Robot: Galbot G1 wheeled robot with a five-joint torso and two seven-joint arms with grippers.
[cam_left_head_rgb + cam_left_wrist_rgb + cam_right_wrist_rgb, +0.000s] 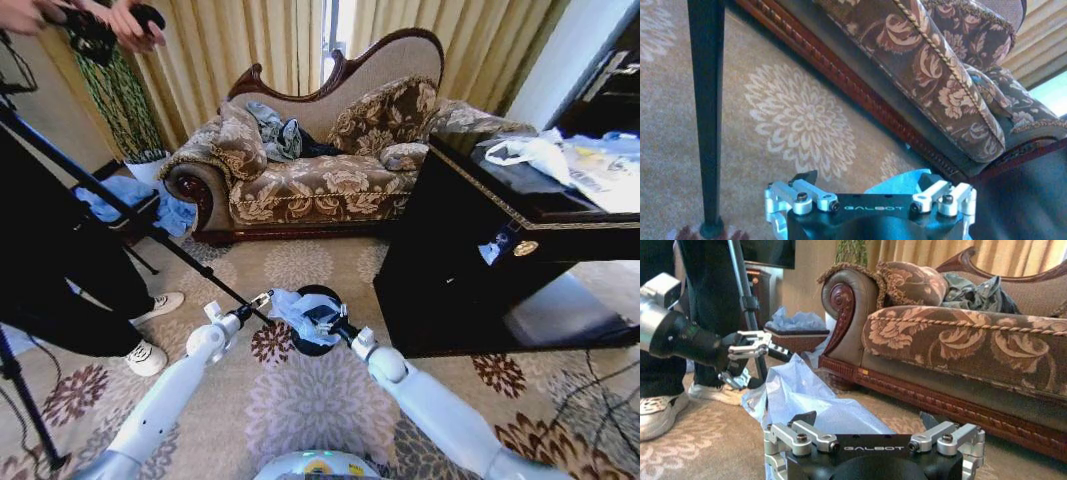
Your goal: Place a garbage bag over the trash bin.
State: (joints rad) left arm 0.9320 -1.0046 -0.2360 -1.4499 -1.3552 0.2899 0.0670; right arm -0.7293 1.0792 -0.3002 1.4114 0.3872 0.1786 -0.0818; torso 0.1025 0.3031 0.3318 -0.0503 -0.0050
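The small black trash bin (325, 343) stands on the carpet just ahead of me. The pale blue garbage bag (292, 310) lies crumpled over its left side and middle. My left gripper (262, 298) hovers at the bag's left edge, open, with its fingers spread beside the plastic (745, 360). In its own wrist view (867, 182) a bit of the bag (903, 181) shows between the fingers. My right gripper (335, 325) is over the bin's mouth, open, and the bag (817, 400) rises loosely between its wide-set fingers (867, 420).
A floral sofa (320, 180) stands behind the bin. A black cabinet (470, 250) is close on the right. A tripod leg (150, 240) slants down to the left gripper (707, 115). A person's white shoe (148, 356) and a blue cloth heap (125, 195) are on the left.
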